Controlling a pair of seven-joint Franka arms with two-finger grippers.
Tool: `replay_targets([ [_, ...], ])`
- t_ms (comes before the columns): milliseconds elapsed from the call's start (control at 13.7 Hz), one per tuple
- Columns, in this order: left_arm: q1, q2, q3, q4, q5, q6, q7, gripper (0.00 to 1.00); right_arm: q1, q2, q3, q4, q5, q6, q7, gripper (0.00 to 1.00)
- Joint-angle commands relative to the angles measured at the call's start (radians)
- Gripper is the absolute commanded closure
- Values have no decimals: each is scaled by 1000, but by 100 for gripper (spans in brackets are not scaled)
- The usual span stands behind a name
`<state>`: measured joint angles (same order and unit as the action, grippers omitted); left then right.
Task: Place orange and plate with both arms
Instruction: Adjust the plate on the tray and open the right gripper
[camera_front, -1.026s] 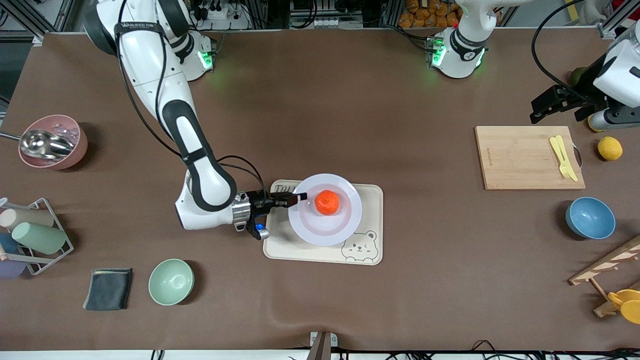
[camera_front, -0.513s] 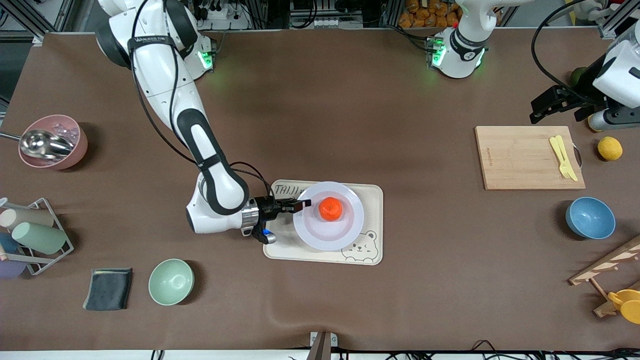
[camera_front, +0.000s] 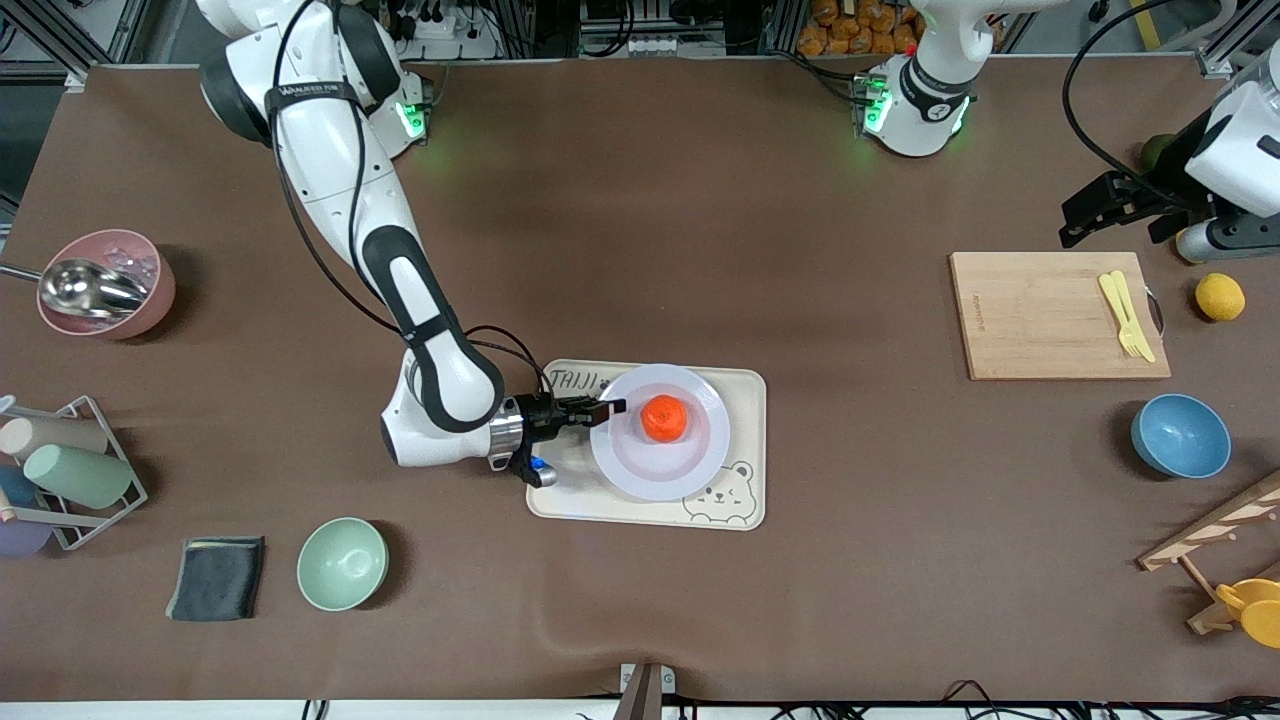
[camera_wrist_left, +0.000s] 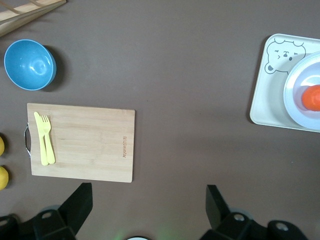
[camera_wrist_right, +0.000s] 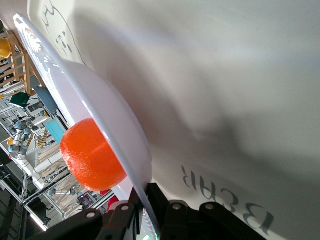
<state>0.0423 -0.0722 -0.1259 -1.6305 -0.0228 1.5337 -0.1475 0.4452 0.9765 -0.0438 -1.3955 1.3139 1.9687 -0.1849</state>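
Over bear tray (camera_front: 745, 385), low right pincer (camera_front: 607, 407) pinches plate (camera_front: 700, 465) rim; left pincer (camera_wrist_left: 145, 197) spread.

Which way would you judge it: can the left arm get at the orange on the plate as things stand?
Probably yes: the orange lies uncovered on the plate, nothing above it. The right gripper only clamps the rim, and the left gripper is open.
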Motion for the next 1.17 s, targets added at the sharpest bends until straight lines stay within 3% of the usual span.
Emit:
replay_targets([
  [0,4,-9,-5,-2,6,-12,-1,0,0,34,4,41,19,-4,-41,100],
  [806,5,-20,-17,5,21,-6,8,0,0,39,4,39,19,-4,-64,100],
  [879,7,-24,-17,5,21,-1,8,0,0,39,4,41,19,-5,-64,87],
  [952,8,-26,-17,5,24,6,8,0,1,39,4,41,19,-5,-65,62],
  [1026,8,-26,-17,5,24,8,8,0,0,39,4,41,19,-4,-62,20],
  [1099,8,-26,-17,5,24,11,8,0,1,39,4,39,21,-2,-62,0],
])
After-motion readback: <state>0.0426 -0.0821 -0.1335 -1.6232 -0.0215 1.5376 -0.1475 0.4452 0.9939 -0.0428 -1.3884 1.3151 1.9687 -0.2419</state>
